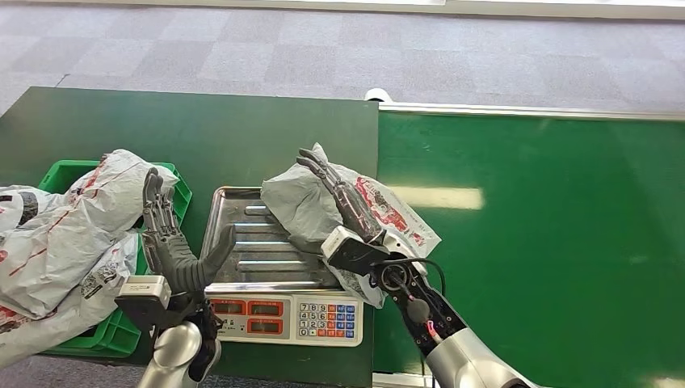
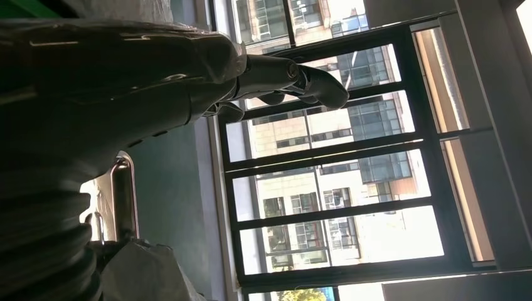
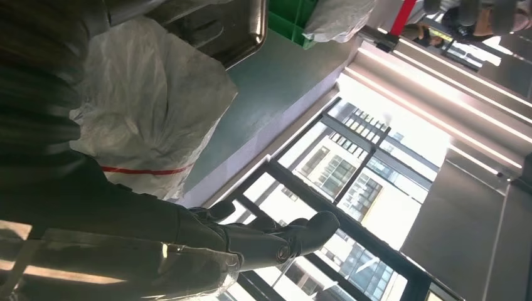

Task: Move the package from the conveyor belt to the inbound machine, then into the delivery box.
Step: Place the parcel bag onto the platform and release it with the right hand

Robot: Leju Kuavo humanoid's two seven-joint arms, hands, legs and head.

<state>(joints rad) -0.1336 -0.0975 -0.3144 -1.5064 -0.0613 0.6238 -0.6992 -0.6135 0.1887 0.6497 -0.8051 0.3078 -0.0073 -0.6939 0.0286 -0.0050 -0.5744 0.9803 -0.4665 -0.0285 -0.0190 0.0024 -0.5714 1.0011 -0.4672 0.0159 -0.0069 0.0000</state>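
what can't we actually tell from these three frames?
- Scale readouts: too small in the head view.
- Package label: partly behind the right hand; print too small.
- Whether the right hand grips the package or only rests on it: contact side hidden.
- Delivery box interior: covered by bags, cut off at the edge.
- Left hand: open beside the scale.

Package (image 1: 303, 206): right hand (image 1: 343, 206) covers its middle, so contact under the palm can't be judged. Scale tray (image 1: 242, 234): right edge hidden beneath the package. Green bin (image 1: 113, 331): mostly buried under grey bags (image 1: 60, 234), cut off by the left edge. Scale display digits too small to read.
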